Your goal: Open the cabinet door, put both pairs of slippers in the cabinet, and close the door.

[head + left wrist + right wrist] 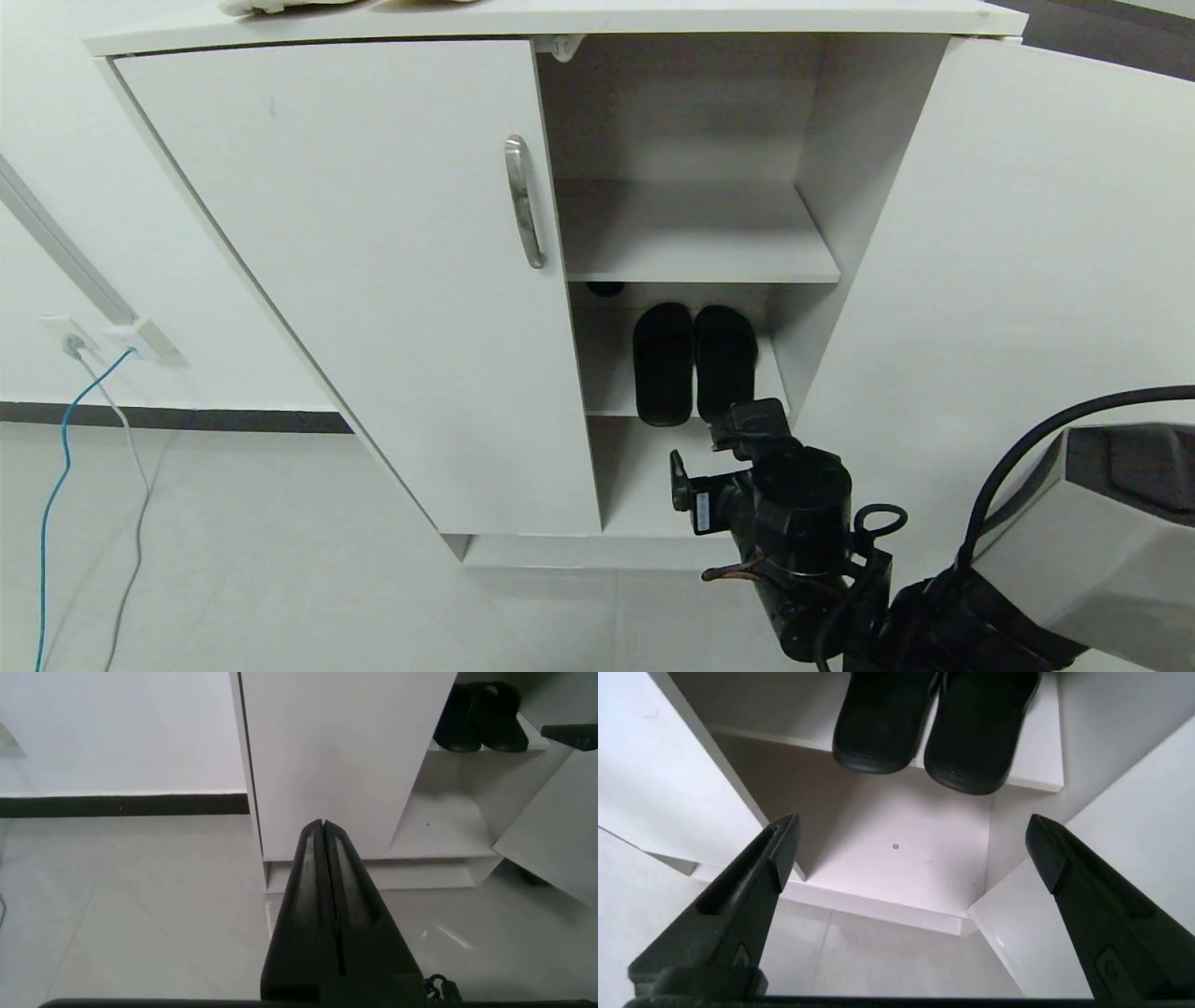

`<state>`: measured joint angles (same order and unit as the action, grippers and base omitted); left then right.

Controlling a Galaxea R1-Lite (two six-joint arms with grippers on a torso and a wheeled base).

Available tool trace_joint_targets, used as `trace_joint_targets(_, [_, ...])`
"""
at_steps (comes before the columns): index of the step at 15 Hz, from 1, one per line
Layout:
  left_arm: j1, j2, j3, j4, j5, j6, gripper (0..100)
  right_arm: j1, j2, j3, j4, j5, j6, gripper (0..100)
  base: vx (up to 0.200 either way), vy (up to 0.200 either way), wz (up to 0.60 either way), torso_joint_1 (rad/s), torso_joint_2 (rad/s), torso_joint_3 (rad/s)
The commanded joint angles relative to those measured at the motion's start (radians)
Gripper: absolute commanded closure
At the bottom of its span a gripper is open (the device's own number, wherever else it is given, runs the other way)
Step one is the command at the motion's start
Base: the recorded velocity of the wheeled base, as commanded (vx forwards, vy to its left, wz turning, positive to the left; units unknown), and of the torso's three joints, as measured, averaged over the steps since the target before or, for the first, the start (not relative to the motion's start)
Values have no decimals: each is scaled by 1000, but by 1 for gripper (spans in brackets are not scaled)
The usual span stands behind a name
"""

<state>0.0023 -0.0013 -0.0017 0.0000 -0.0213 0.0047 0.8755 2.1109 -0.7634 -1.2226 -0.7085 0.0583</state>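
Observation:
A white cabinet (560,19) stands with its right door (1008,280) swung wide open and its left door (373,280) shut. A pair of black slippers (695,362) lies side by side on the middle shelf, heels hanging over the shelf's front edge (934,719). My right gripper (747,425) is just in front of and below the slippers, open (910,845) and holding nothing, facing the bottom compartment. My left gripper (322,831) is shut and holds nothing; it is low over the floor in front of the shut door, with the slippers (481,714) farther off.
A metal handle (523,201) runs down the shut door's edge. A pale object (280,5) lies on the cabinet top. A wall socket (70,341) at the left has blue and grey cables trailing over the tiled floor. The top shelf (695,233) is bare.

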Motion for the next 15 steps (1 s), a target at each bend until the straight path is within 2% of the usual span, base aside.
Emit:
trace_joint_targets(1, [1, 1, 0, 0, 0, 1, 100, 3, -9, 4, 0, 0, 0, 0, 0, 0, 0, 0, 0, 0])
trace_joint_targets(11, [1, 1, 0, 0, 0, 1, 100, 19, -5, 26, -3, 0, 0, 0, 0, 0, 0, 0, 0, 0])
trace_joint_targets(15, [1, 1, 0, 0, 0, 1, 100, 20, -3, 27, -3, 0, 0, 0, 0, 0, 0, 2, 4, 132])
